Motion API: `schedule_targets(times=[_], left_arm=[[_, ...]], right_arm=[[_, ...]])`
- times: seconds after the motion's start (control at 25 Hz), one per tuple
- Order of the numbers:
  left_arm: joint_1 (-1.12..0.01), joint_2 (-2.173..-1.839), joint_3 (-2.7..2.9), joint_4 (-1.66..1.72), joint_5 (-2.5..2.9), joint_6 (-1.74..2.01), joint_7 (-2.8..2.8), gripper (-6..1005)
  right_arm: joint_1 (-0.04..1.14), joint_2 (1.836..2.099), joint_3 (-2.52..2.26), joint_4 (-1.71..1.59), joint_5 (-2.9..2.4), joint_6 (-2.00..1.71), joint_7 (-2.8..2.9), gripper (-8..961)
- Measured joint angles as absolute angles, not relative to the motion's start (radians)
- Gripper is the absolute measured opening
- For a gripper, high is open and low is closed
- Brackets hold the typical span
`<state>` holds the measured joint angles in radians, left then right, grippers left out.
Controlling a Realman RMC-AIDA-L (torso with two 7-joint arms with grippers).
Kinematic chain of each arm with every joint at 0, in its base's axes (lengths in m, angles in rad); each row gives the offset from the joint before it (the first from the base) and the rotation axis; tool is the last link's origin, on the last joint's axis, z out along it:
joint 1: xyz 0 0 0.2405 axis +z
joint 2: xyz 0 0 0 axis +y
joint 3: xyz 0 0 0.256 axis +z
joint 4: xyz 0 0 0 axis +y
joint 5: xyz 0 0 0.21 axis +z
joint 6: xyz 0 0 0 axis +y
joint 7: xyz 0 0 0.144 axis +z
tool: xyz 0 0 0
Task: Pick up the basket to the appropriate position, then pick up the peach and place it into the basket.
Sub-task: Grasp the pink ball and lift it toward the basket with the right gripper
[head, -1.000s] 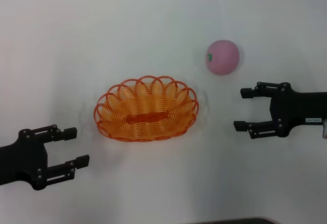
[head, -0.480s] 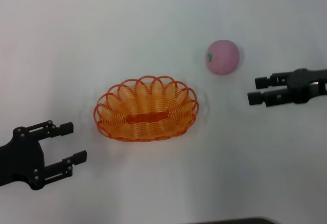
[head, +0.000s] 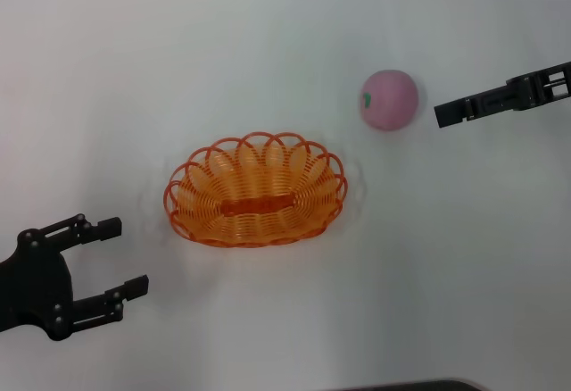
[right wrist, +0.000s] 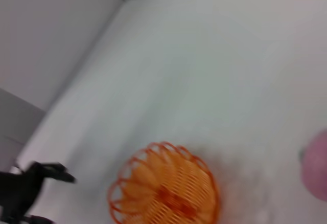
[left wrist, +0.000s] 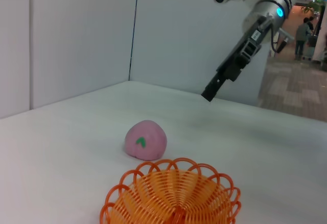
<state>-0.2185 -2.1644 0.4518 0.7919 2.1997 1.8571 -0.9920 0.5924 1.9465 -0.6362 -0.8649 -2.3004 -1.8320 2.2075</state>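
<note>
Basket (head: pixel 255 190): sits upright on the white table (head: pixel 268 43), mouth up and holding nothing; every place below is given from it

Peach (head: pixel 389 100): on the table to the basket's right and farther from the robot, apart from the rim, green mark turned toward the basket; not yet lifted

Left gripper (head: pixel 111 257): low on the basket's left and nearer the robot, fingers spread apart with nothing between them; it points toward the basket's left end, so I judge it is placed to take the rim there

Right gripper (head: pixel 443 112): raised above the table, beyond the peach on the side away from the basket; seen edge-on as one dark bar, so I cannot tell whether its fingers are apart or together; its tip aims at the peach without touching it, which looks like a lead-in to the pick

Step in hand: the basket seems not yet moved, so both parts of the task remain

Open room: bare table all round the basket; a clear lane lies between the left gripper and the rim, and another between peach and basket

Edges: the looped wire rim gives fingers something to close on; the table's far edge meets the wall (left wrist: pixel 76 35) well behind the peach

Risk: the round peach may roll if nudged from one side
</note>
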Motion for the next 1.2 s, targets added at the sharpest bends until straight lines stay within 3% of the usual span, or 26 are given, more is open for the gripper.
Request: schedule_targets(times=[0.48, 1.2], left_arm=[[-0.219, -2.164, 0.453, 0.793, 2.2, 1.856, -0.997, 864], [-0.208, -2.166, 0.459, 0.786, 2.206, 1.853, -0.995, 860]], right_arm=[[0.71, 1.967, -0.686, -0.922, -2.544, -1.737, 2.35, 938], [0.762, 2.01, -0.891, -0.923, -2.571, -1.56, 2.435, 934]])
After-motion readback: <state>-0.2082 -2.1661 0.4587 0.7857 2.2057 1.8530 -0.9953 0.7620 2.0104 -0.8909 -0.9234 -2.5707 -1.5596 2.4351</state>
